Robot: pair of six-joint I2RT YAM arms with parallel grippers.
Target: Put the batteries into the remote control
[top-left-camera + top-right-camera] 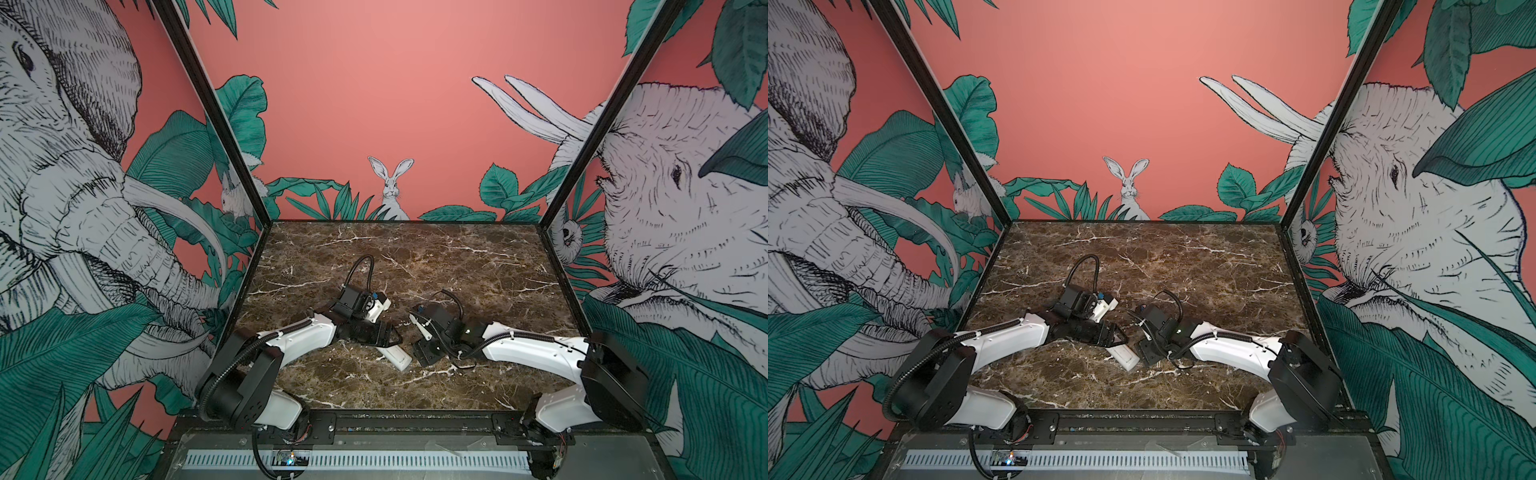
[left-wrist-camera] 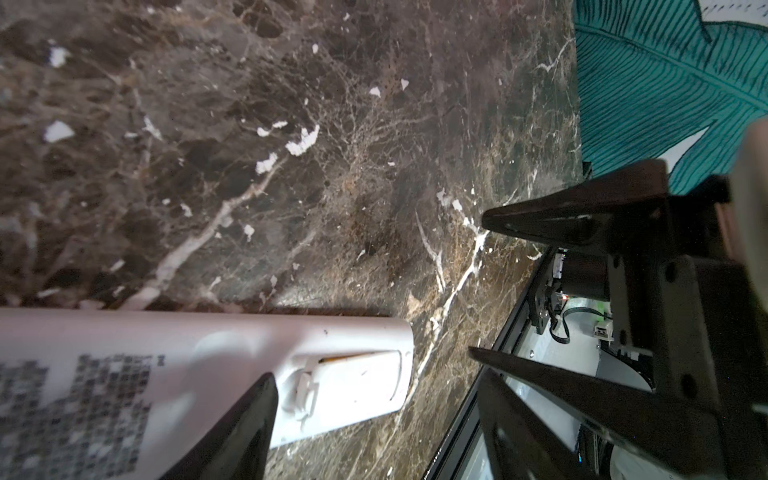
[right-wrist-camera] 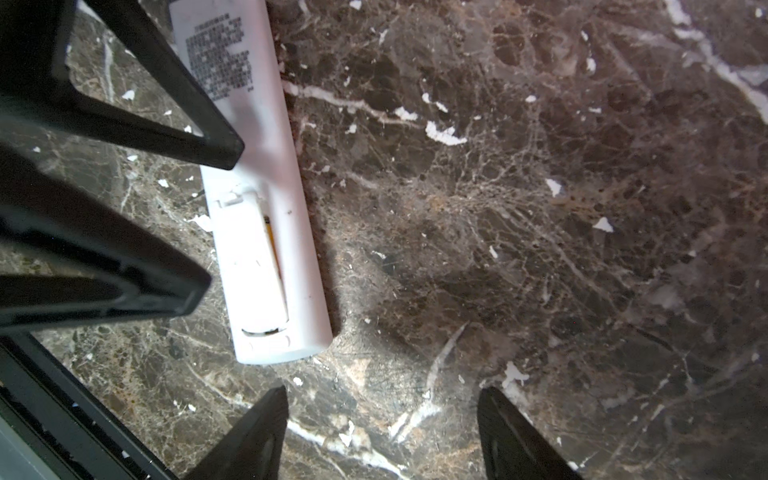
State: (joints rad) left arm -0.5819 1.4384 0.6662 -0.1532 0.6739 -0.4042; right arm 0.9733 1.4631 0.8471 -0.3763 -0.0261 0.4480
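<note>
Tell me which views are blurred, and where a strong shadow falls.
Left wrist view: the remote control is overexposed, its printed label out of focus. Right wrist view: label sharper, the remote casts a dark shadow on the marble table. Both top views: wide-angle, the frame posts lean outward.

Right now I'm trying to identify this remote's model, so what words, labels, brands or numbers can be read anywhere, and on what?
Printed label on the back of the remote control: a block of small dark characters, too small and blurred to read in either wrist view.
Battery cover: no marking visible.
Marble table and wall mural: no lettering.
No text here can be quoted.
</note>
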